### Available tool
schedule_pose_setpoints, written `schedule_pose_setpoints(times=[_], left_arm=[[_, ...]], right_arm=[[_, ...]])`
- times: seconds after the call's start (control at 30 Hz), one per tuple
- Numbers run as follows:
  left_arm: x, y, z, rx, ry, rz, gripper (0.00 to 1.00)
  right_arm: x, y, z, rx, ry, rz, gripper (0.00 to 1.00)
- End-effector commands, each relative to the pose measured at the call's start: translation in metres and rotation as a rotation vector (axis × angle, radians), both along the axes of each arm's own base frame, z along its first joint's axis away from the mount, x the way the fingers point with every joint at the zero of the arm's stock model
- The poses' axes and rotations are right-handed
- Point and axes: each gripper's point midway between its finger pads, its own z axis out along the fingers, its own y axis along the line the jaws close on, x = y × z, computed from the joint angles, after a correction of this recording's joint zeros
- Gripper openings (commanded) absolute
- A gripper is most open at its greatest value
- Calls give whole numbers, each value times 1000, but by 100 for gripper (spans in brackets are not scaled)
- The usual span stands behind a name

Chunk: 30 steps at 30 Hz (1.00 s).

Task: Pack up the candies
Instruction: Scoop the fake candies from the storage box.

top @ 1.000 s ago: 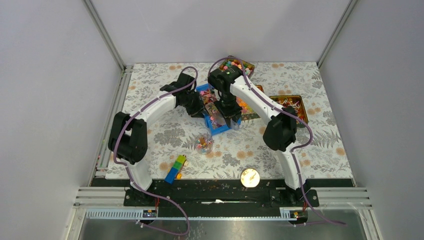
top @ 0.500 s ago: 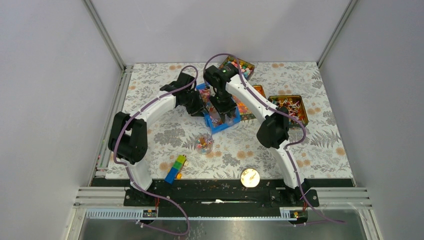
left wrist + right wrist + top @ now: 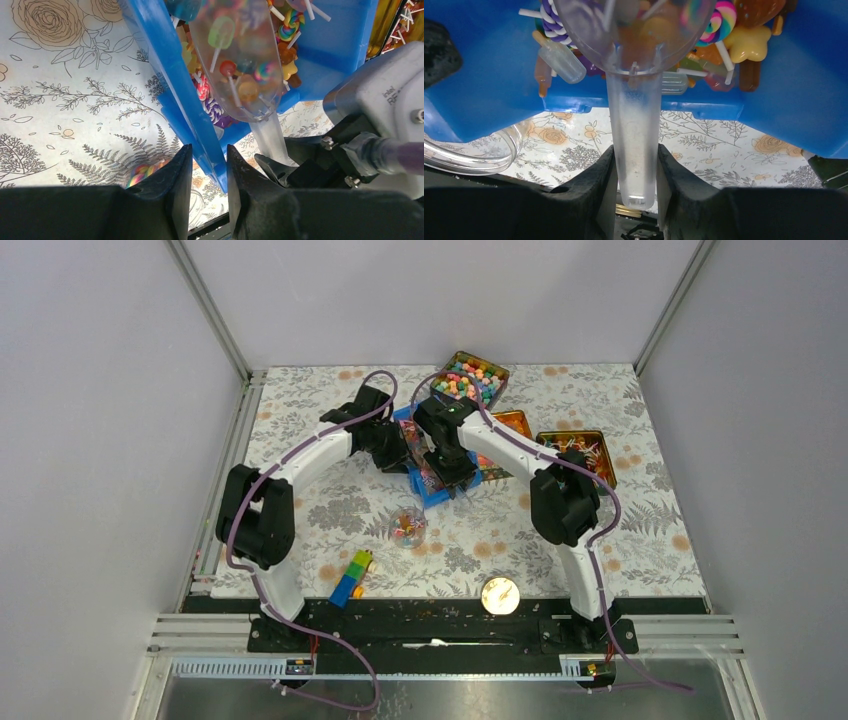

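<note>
The candies [image 3: 235, 75], small lollipops and mixed sweets, lie in a blue bin [image 3: 443, 497] at mid-table. My left gripper [image 3: 209, 165] is shut on the bin's side wall [image 3: 170, 65], which runs between its two fingers. A clear plastic scoop [image 3: 235, 60] loaded with candies sits tilted in the bin. My right gripper [image 3: 632, 170] is shut on the scoop's frosted handle [image 3: 631, 130]. From above, the left gripper [image 3: 400, 452] and right gripper [image 3: 450, 465] meet over the bin. A clear cup [image 3: 408, 528] holding a few candies stands just in front of the bin.
A tin of pastel balls [image 3: 468, 375] stands at the back. An orange tin [image 3: 507, 423] and a tin of stick sweets [image 3: 578, 450] lie to the right. Toy bricks [image 3: 350, 578] and a round disc [image 3: 499, 594] rest near the front edge.
The right wrist has moved lower with the scoop, uncovering the tin of balls. The left arm and bin have stayed put.
</note>
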Motion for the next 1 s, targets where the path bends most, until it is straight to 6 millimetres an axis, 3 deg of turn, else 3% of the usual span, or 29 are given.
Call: schedule_pose_setpoints(times=[0.0, 0.2, 0.63, 0.77, 0.97], left_arm=[[-37, -13, 33, -68, 5, -110, 29], [-33, -2, 47, -77, -59, -68, 36], [-31, 23, 59, -51, -132, 12, 64], [-35, 29, 56, -43, -129, 25, 65], [-38, 30, 47, -39, -102, 24, 66]], right_arm=[[39, 6, 27, 71, -194, -40, 0], [40, 10, 42, 109, -214, -26, 0], [27, 4, 58, 140, -215, -2, 0], [10, -2, 63, 139, -161, -4, 0], [-33, -20, 66, 101, -3, -10, 0]])
